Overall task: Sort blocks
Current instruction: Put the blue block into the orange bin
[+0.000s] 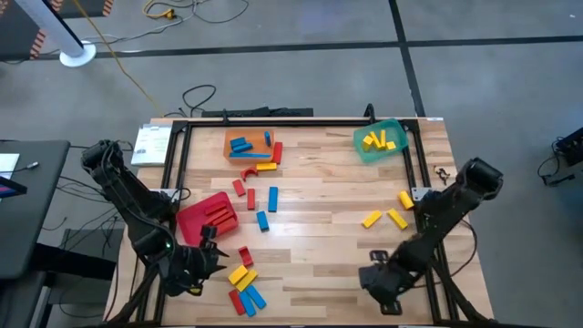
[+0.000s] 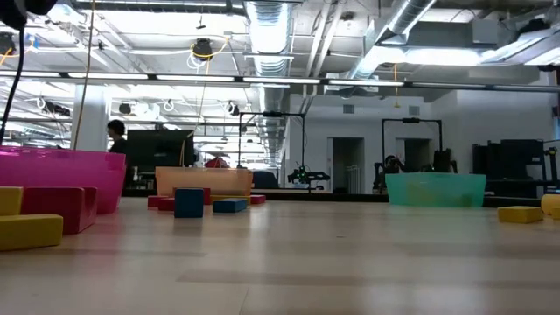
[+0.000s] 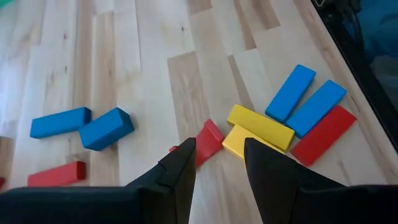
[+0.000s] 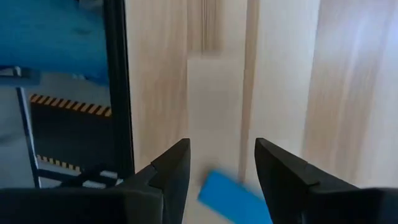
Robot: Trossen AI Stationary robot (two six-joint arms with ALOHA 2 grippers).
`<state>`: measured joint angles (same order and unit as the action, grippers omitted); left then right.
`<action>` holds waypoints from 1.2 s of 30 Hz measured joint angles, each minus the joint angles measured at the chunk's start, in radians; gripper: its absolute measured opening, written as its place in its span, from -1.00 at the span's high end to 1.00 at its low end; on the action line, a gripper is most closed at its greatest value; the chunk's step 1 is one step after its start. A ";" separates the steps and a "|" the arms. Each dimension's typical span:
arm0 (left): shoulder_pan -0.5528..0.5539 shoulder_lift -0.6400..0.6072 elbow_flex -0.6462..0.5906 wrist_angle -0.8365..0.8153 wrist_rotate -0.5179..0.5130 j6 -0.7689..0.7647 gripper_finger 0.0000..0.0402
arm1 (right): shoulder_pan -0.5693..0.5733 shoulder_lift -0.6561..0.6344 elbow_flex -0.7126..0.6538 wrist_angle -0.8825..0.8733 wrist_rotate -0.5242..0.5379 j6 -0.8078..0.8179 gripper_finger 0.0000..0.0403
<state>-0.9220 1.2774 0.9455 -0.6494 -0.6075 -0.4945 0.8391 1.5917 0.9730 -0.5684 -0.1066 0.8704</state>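
Note:
Red, blue and yellow blocks lie flat on the wooden table (image 1: 310, 219). A cluster of blocks (image 1: 244, 284) sits near the front left, and a few yellow blocks (image 1: 387, 217) lie at the right. My left gripper (image 3: 219, 155) hovers open above the cluster, over a red block (image 3: 208, 142) and a yellow block (image 3: 260, 126), with nothing between its fingers. My right gripper (image 4: 221, 163) stands open near the table's front right edge (image 1: 378, 278). A blurred blue block (image 4: 227, 193) shows low in the gap between its fingers. My right gripper has the blue block (image 4: 217, 185) low between its fingers. A gap shows between the block and one finger. The other finger covers the block's far end, so I cannot tell whether the gripper touches it.
An orange bin (image 1: 230, 155) with blue blocks stands at the back. A green bin (image 1: 364, 151) with yellow blocks is at the back right. A red bin (image 1: 191, 220) with red blocks is beside the left arm. A black frame rail (image 4: 118, 87) runs along the table edge by my right gripper.

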 joint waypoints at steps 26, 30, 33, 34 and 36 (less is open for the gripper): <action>0.160 0.000 0.000 0.090 0.026 0.188 0.34 | 0.240 0.032 0.000 -0.266 0.156 0.133 0.06; 0.160 0.000 0.000 0.091 0.026 0.195 0.34 | 0.238 0.098 0.004 -0.207 0.152 0.016 0.06; 0.160 0.000 0.000 0.091 0.026 0.194 0.34 | 0.238 0.145 0.027 -0.225 0.145 -0.025 0.06; 0.160 0.000 0.000 0.092 0.026 0.194 0.34 | 0.238 0.157 0.039 -0.236 0.143 -0.035 0.06; 0.160 0.000 0.000 0.091 0.026 0.194 0.34 | 0.237 0.171 0.063 -0.265 0.142 -0.041 0.06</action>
<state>-0.7616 1.2778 0.9451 -0.5579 -0.5816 -0.3004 1.0760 1.7624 1.0359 -0.8332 0.0357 0.8291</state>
